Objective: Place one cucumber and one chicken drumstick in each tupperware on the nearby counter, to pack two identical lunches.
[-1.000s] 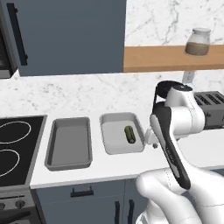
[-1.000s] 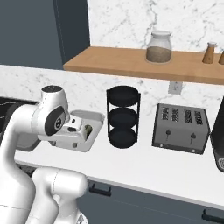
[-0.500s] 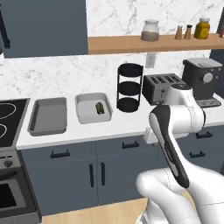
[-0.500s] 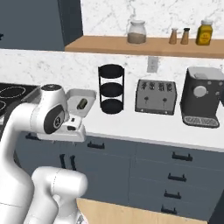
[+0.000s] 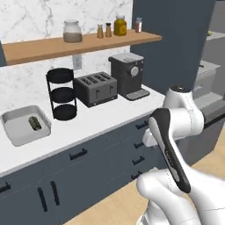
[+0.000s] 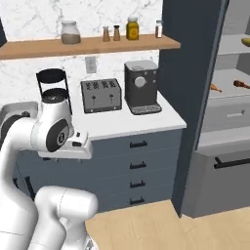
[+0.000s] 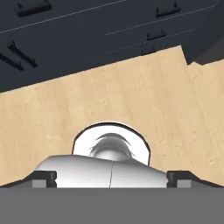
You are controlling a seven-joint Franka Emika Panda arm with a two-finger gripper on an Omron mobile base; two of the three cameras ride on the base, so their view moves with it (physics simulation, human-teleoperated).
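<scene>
1. The dark blue-grey cabinet run (image 5: 88, 171) with black drawer handles fills the lower part of the left base view, and a tall panel of the same colour (image 6: 195, 88) stands at its right end.
2. The wooden floor (image 7: 131, 96) lies below the hand in the hand view, with the cabinet fronts along its upper edge.
3. The white tabletop (image 5: 96, 125) runs along the marble wall, beneath a wooden shelf (image 5: 74, 44) carrying a jar and small bottles.
4. The hand (image 7: 112, 177) points down at the floor, its two dark tips set wide apart at the bottom corners of the hand view, open with nothing between them.
5. A black coffee machine (image 5: 128, 75) stands at the tabletop's right end, just beside a dark toaster (image 5: 96, 89).
6. A black three-tier rack (image 5: 62, 94) stands left of the toaster.
7. One grey tupperware (image 5: 22, 132) sits at the far left of the tabletop, near the rack.
8. A cucumber (image 5: 34, 122) lies inside that tupperware, toward its back right part.
9. Two small orange-brown pieces lie on an open shelf (image 6: 229, 95) right of the tall panel; too small to identify.
</scene>
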